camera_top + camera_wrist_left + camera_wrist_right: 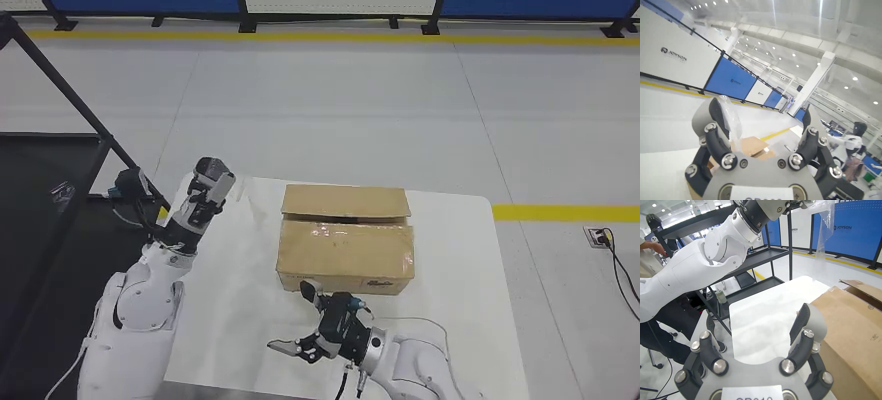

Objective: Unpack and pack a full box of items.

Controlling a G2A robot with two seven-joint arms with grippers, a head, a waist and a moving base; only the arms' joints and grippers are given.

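A brown cardboard box (345, 245) stands in the middle of the white table (235, 310), with its far flap (345, 200) lifted. My left gripper (762, 115) is held high above the table's left end, beside the box (753, 144). Its jaws are open. A strip of clear plastic film (731, 117) clings to one finger and hangs down (822, 237). My right gripper (755, 323) is held well above the table's near side, just left of the box's near corner (848, 321). It is open with nothing between its fingers (800, 321). The same gripper (305, 320) sits in front of the box.
A black metal shelf rack (762, 256) stands off the table's left side, with a small can (720, 296) on a low shelf. Bare table surface (762, 317) lies left of the box. Yellow floor lines (565, 212) run beyond the table.
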